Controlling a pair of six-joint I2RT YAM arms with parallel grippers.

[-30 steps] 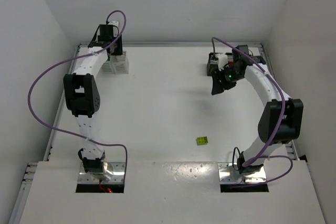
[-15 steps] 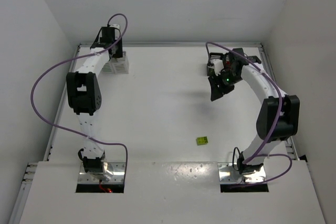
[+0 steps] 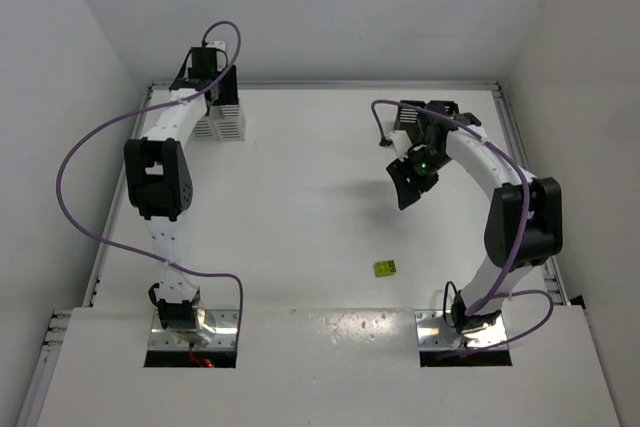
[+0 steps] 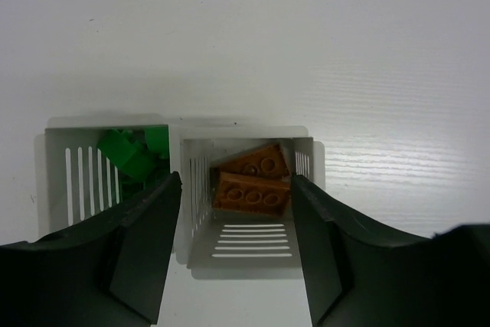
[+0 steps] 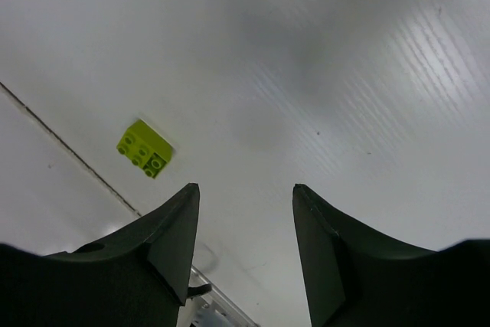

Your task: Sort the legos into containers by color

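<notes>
- Now, the left end effector [image 4: 235, 189] hangs open over the white bins [image 4: 253, 132], which hold brown bricks [image 4: 253, 181] and green bricks [image 4: 130, 155].
- The right end effector [image 5: 245, 193], open and empty, hovers well right of those bins; so lies the lime brick [image 5: 145, 148] on the bench [image 3: 300, 207].

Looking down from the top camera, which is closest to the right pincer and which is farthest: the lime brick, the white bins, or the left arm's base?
1. The lime brick, just toward the front edge from the right pincer.
2. The white bins, in the far-left corner.
3. The left arm's base, at the front left.
</notes>
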